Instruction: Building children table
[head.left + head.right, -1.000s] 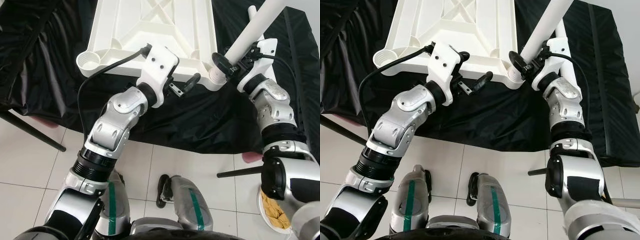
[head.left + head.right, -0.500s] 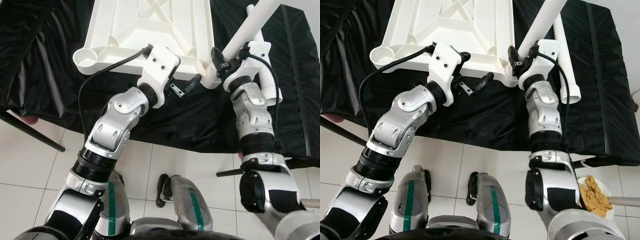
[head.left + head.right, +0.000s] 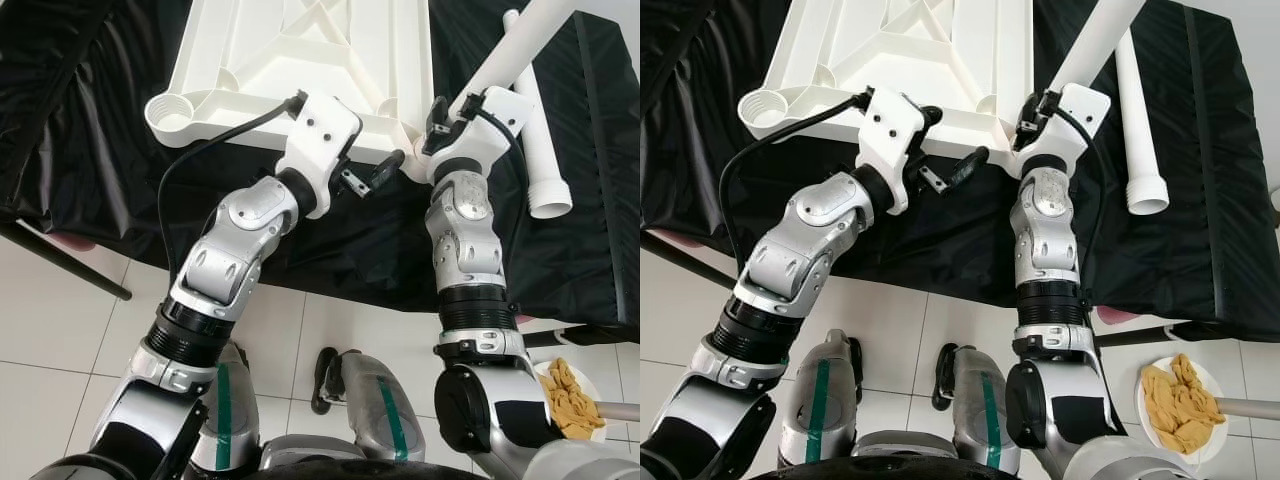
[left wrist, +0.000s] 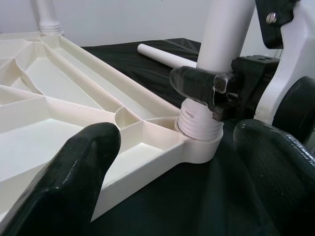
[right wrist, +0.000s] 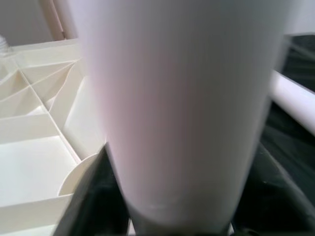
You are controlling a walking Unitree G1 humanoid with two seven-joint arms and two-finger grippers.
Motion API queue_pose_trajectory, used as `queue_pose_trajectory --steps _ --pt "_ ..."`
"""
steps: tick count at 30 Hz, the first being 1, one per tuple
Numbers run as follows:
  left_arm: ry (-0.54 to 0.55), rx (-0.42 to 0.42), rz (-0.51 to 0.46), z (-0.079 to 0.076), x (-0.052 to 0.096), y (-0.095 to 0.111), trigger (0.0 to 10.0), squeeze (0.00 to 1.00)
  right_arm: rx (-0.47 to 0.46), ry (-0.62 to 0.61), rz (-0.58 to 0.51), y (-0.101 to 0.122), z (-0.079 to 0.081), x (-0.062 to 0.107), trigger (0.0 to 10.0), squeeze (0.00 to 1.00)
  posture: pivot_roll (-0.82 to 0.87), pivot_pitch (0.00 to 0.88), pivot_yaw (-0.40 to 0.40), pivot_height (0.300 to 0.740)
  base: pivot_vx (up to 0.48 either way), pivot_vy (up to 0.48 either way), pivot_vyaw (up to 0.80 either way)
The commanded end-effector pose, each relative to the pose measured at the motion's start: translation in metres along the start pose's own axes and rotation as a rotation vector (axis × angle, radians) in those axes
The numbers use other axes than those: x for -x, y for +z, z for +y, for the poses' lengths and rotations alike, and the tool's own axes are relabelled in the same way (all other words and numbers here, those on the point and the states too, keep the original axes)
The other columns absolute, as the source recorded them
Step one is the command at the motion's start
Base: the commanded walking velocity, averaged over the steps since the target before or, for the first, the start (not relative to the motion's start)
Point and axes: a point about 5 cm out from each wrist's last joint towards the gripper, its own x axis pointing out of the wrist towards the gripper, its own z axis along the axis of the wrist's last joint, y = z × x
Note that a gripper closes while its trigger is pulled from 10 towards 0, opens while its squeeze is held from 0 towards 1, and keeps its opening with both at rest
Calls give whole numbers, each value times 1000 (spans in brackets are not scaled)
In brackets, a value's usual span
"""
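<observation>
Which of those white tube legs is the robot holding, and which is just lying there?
The right gripper holds the leg standing in the tabletop's corner socket. The spare leg lies loose on the black cloth, untouched.

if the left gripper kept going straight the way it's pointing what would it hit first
Most likely the near corner socket of the upturned white tabletop, where the right gripper holds a white table leg upright. The left gripper, jaws open, points straight at it, though depth is uncertain.
</observation>
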Motion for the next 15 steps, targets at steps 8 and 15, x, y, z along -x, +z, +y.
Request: queue_pose_trajectory --steps 8,15 --pt "-23 6 4 -6 0 0 10000 0 9 17 9 -2 -11 2 10000 1000 113 70 -132 740 0 0 0" --pt "-23 6 3 -7 0 0 10000 0 38 280 11 -3 -5 -2 10000 0 117 60 -132 740 0 0 0"
